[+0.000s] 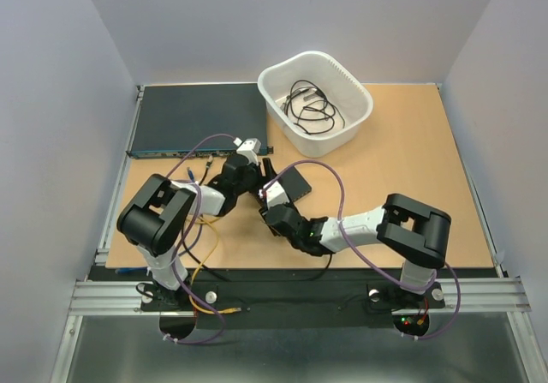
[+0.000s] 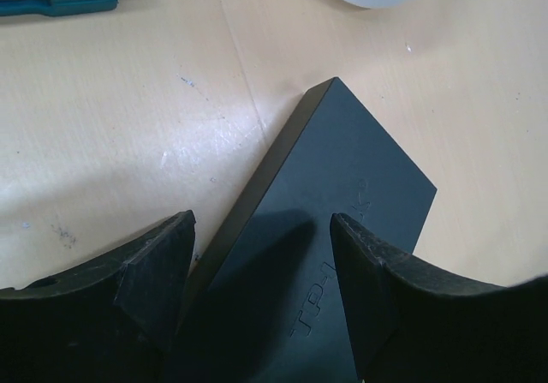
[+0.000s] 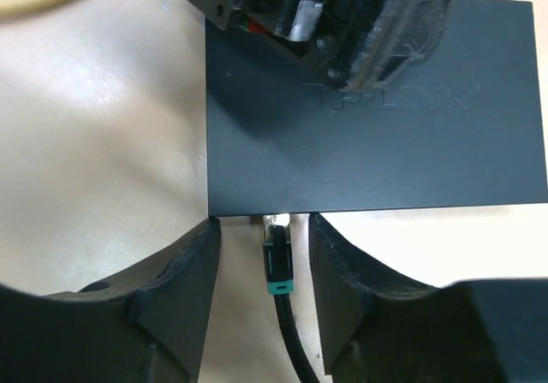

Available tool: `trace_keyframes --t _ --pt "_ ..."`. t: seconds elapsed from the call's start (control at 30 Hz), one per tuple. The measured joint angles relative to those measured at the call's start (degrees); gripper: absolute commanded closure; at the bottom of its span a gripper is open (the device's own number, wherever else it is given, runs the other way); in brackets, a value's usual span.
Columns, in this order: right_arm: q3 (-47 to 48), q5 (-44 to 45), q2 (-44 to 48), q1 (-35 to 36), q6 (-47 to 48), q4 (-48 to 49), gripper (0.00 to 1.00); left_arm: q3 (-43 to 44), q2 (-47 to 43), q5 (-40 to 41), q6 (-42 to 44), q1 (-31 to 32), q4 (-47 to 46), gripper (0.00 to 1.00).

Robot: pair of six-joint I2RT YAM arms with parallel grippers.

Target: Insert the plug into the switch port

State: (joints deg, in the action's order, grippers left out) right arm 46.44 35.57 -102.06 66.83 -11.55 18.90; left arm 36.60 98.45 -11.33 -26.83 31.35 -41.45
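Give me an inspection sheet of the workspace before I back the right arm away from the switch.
Surface: wooden table, a few light scuffs.
Job's things: plug, teal boot, tip at the near edge of the black switch box; the socket is hidden, so seating cannot be confirmed.
Clutter: white bin holding coiled black leads; wide rack unit far left.
End effectors: left end effector open, over the box; right end effector open, fingers either side of the plug, not touching it.
Cables: plug's black lead between the right fingers; purple arm cables; yellow cable near the left base.
Surroundings: grey walls; metal rail at the near edge.
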Motion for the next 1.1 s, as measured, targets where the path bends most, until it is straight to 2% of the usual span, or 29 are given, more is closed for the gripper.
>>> trace_keyframes --t 0.2,0.3,0.33,0.4,0.73,1.1 --pt "-0.07 -0.76 3.69 -0.11 -2.32 0.52 0.34 0.66 -2.62 -2.67 -0.33 -1.84 5.25 0.26" --pt "-0.07 -1.11 6.64 -0.11 -3.08 1.36 0.26 1.55 -3.69 -3.80 -0.42 -2.40 7.23 0.26" --pt "-0.07 -1.16 7.48 -0.11 -3.28 1.40 0.20 2.05 -4.35 -4.17 -0.44 -2.69 8.22 0.26" --pt "-0.07 -1.25 9.25 -0.07 -3.61 1.38 0.17 2.56 -5.44 -4.26 -0.39 -2.99 9.25 0.26" --pt "-0.20 -1.09 13.60 0.44 -4.11 0.55 0.16 5.95 -15.13 -1.36 1.53 -4.33 17.88 0.26" --pt "-5.07 -0.02 23.02 1.11 -5.44 -0.85 0.16 4.37 -33.92 14.47 0.52 -4.48 26.49 0.25"
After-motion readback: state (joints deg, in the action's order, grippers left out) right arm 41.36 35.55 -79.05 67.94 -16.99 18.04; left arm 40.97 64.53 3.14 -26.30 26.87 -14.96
